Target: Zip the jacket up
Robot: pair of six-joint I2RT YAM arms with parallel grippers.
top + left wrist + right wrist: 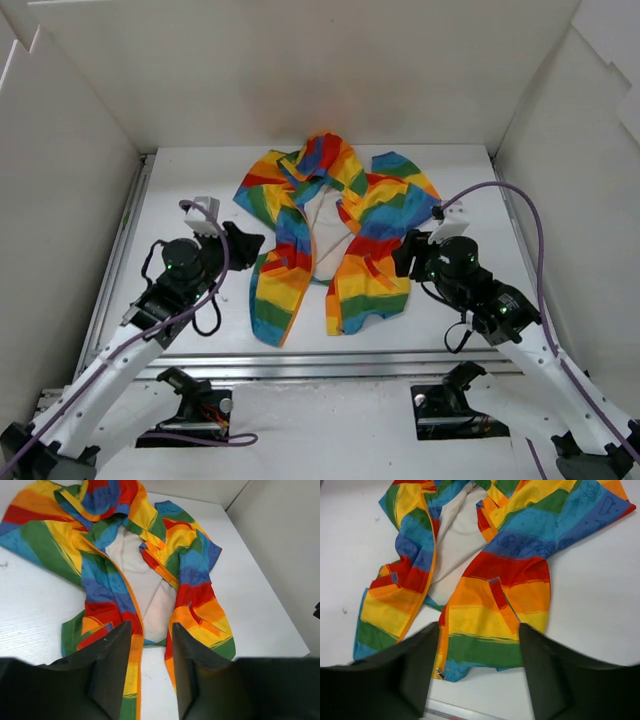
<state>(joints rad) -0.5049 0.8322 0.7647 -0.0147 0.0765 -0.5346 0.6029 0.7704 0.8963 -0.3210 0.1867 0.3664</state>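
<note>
Tabletop (190, 190) first: the jacket (370, 250) lies mid-frame in the top view, hood at the top, fronts flopped apart with the white lining (322, 240) showing. My left gripper (150, 630) and right gripper (477, 630) both hover spread near the hem end, pinching nothing; the right is wider.

My worry is that the zipper edges sit apart and rumpled. If I pinch loose fabric, the whole light jacket probably drags instead of lining up.

The right wrist view shows the small metal slider (440, 672) at lower left. The top view can't resolve it, and the left wrist view only gives orange zipper teeth (136, 607).
</note>
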